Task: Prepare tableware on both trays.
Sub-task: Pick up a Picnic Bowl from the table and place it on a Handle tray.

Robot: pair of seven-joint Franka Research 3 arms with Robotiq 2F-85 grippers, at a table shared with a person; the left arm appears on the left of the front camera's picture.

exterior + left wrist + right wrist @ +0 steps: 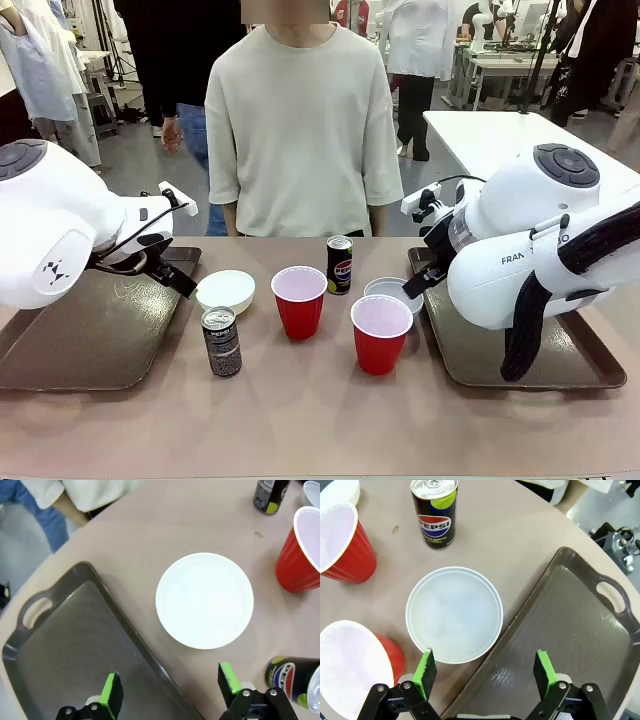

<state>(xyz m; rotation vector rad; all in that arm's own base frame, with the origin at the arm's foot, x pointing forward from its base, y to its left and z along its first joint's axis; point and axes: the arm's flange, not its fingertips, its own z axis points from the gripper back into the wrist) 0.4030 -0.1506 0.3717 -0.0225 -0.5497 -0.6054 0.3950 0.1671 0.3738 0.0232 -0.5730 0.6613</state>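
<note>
We are working across the table (300,420), where the left tray (90,340) and right tray (470,365) are lying bare at either side; nothing is loaded yet. Between them the left bowl (226,290) and right bowl (388,292) are each sitting just beside a tray's inner rim, with the far cup (299,300), near cup (381,333), near can (221,341) and far can (340,264) standing around them. We are hovering the left gripper (169,677) and right gripper (484,662), fingers spread and empty, each by its own bowl, probably because the bowls are the easiest first pick.
</note>
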